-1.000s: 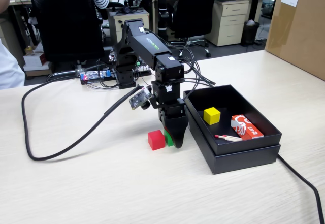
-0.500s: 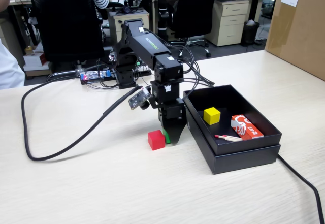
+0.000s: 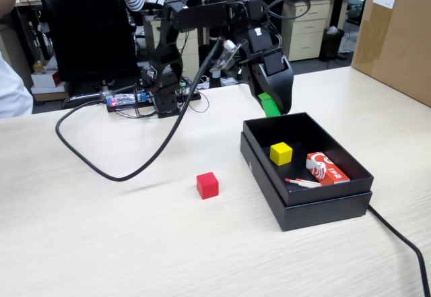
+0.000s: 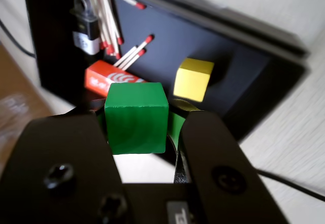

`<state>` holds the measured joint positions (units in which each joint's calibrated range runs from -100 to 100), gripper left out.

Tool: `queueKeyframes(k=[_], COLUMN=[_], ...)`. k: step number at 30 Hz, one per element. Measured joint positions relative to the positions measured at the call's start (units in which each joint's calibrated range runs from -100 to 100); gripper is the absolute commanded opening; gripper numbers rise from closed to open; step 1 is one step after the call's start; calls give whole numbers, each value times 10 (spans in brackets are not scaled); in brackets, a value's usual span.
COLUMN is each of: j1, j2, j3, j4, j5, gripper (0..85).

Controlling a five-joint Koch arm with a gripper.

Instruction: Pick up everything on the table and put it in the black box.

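My gripper [image 3: 273, 106] hangs in the air above the far rim of the black box [image 3: 323, 203], shut on the green cube [image 3: 269, 104]. In the wrist view the green cube [image 4: 136, 117] sits squeezed between the two black jaws of the gripper [image 4: 139, 125], with the black box [image 4: 56, 36] below. A yellow cube [image 3: 281, 153] lies inside the box; the yellow cube [image 4: 193, 78] also shows beyond the green one in the wrist view. The red cube [image 3: 207, 184] rests on the beige table [image 3: 101, 243], left of the box.
A red-and-white packet [image 3: 326, 168] and red-tipped sticks [image 3: 302, 182] lie in the box. A thick black cable [image 3: 114, 169] loops over the table at left. A brown carton [image 3: 397, 34] stands at the far right. Another cable [image 3: 404, 243] runs off the box's right corner.
The gripper closed on the green cube beside the red one, lifted it off the table and swung up and right to above the box's far rim. The red cube stayed put.
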<state>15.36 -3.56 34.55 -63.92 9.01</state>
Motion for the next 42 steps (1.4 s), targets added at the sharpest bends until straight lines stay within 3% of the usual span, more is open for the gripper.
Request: queueKeyframes(k=[4,16,27,32,40,42], j1=[-5,-23,-20,-20,-32,-44], j2=[176,217,233,201,-17,-53], j3=[18,50,5,-5,-25,-26], j4=[-1,-4,-2,-2,-7,-7], j5=[13,13,13,13,14,13], gripper=[9,9,364,395,395,431])
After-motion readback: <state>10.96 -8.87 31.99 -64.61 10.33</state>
